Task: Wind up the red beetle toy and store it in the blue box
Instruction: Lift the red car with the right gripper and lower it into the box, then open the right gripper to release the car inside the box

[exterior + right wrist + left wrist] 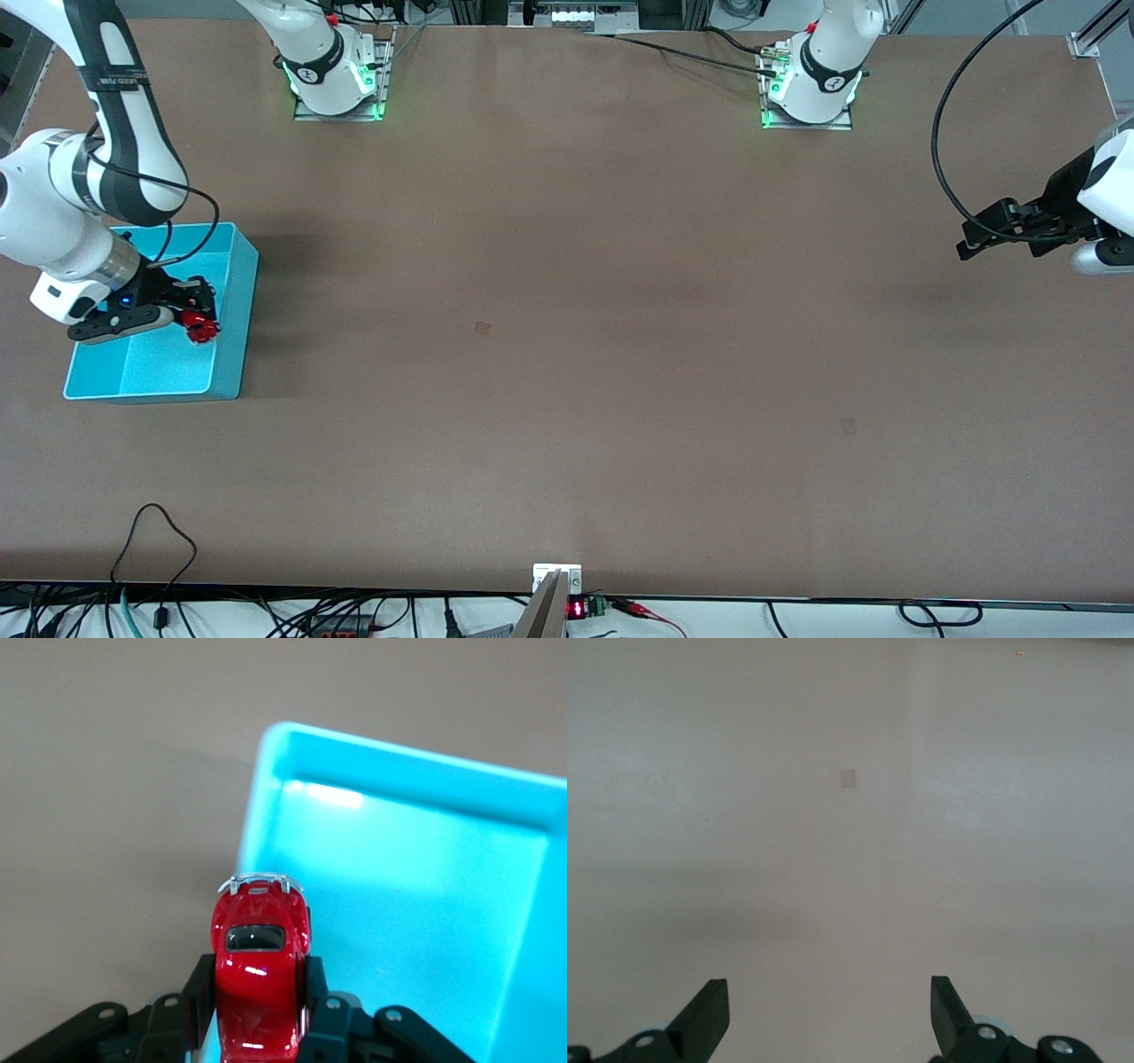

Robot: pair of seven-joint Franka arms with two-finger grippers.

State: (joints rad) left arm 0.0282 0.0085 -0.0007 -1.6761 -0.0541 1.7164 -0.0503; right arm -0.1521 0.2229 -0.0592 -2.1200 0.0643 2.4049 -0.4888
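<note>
The right gripper [197, 321] clamps the tiny glossy red beetle toy car [258, 979] over the light cyan-blue plastic box's rim [266, 771]; released here, it could tumble outside, while the left gripper [829, 1014] waits wide open

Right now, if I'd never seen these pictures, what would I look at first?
Probably the bright red car, pinched in the right end effector above the blue box, which sits at the right arm's end of the table. The box pops against the brown tabletop. The left end effector waits open at the table's left-arm end.
</note>
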